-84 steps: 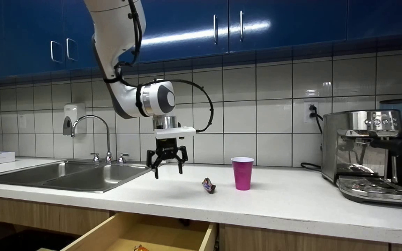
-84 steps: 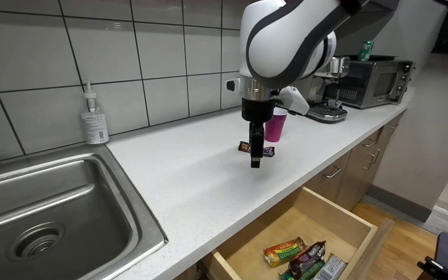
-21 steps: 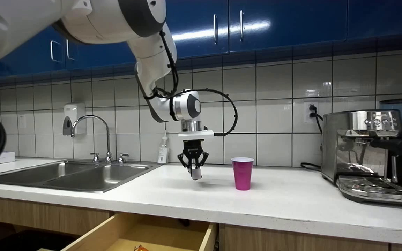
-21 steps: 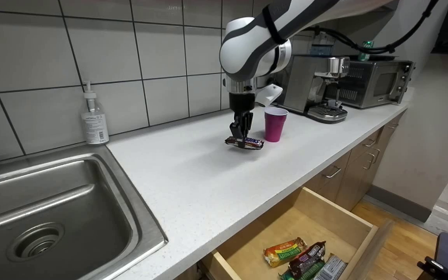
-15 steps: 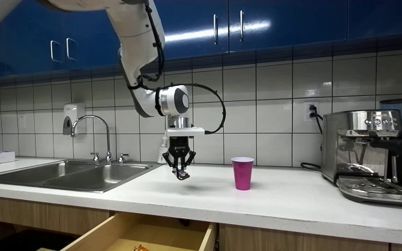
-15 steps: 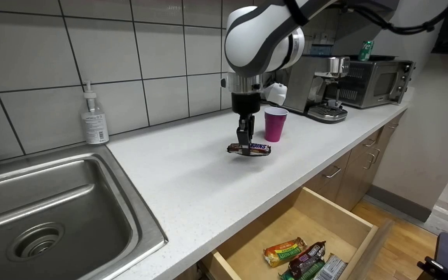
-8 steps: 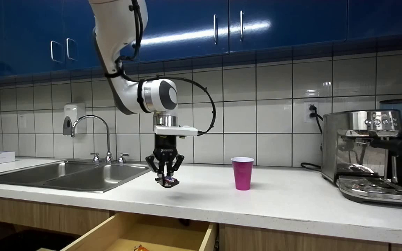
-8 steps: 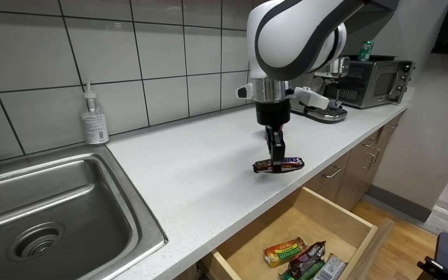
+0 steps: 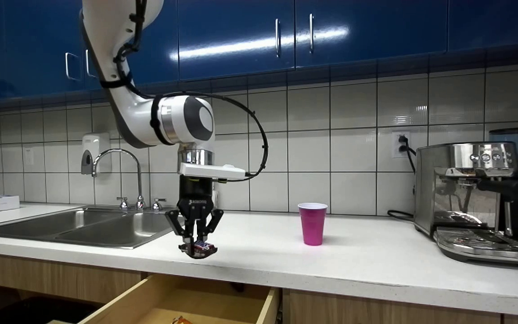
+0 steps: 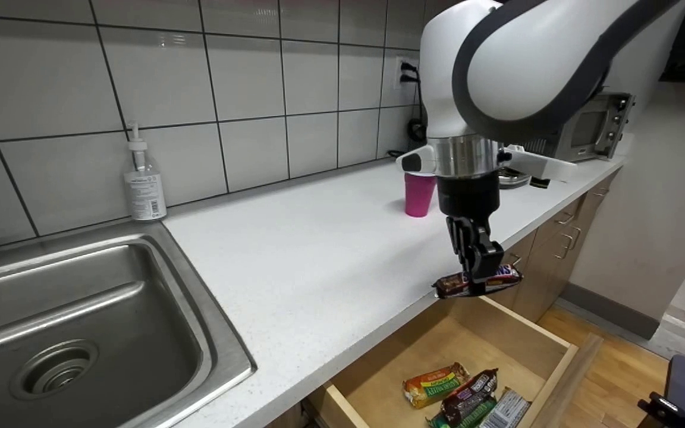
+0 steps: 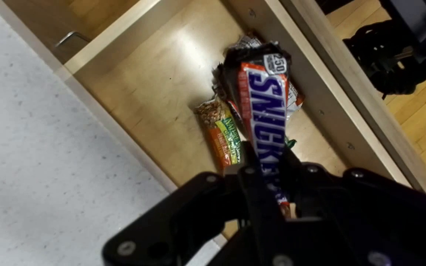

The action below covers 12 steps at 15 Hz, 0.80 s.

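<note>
A Snickers bar (image 11: 264,99) in a dark wrapper with a white, blue-lettered label is held across its middle. My gripper (image 11: 270,153) is shut on it, one finger at each side. In both exterior views the bar (image 10: 506,276) hangs in the air, roughly level, at the counter's front edge. Below it stands an open wooden drawer (image 10: 515,327). Inside lie an orange and green granola bar (image 10: 436,385), a dark brown wrapped bar (image 10: 469,397), a green wrapper (image 10: 479,414) and a silver one (image 10: 506,410). From the wrist, the held bar hides part of these.
A pink cup (image 9: 313,225) stands on the white counter (image 9: 376,261), behind the gripper. The metal sink (image 10: 223,333) is set into the counter, with a soap bottle (image 10: 144,184) by its corner. An espresso machine (image 9: 470,198) stands farther along. Blue cabinets (image 9: 241,27) hang above.
Several seconds ago the bar lay on the counter beside the cup off to the side of an open gripper. Over the last second the gripper has carried it from above the counter to the front edge and drawer.
</note>
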Available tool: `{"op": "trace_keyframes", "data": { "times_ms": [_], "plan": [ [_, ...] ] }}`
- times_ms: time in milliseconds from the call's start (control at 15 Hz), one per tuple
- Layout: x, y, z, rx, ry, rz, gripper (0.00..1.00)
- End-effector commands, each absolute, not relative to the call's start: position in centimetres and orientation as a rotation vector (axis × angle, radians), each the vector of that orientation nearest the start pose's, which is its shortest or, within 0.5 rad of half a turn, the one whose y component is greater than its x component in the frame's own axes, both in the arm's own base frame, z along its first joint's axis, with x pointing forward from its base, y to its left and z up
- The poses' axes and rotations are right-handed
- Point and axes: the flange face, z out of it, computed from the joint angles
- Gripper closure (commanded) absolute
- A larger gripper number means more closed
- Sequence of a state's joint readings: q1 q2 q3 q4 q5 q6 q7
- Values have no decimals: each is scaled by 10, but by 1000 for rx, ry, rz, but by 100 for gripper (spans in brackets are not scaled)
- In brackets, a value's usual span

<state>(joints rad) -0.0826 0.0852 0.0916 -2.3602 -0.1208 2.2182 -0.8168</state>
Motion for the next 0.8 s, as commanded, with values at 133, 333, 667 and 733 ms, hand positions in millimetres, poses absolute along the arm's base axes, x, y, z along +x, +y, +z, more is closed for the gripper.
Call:
{"op": "trace_keyframes", "data": {
  "times_ms": [133,333,667,733],
  "plan": [
    [447,6,252,-2776,-1437,375,96],
    [441,13,230,-2775,-1467,370,96],
    [440,23,192,-2789,-1504,348,96],
    [441,24,186,-2794,-1499,342,96]
  ]
}}
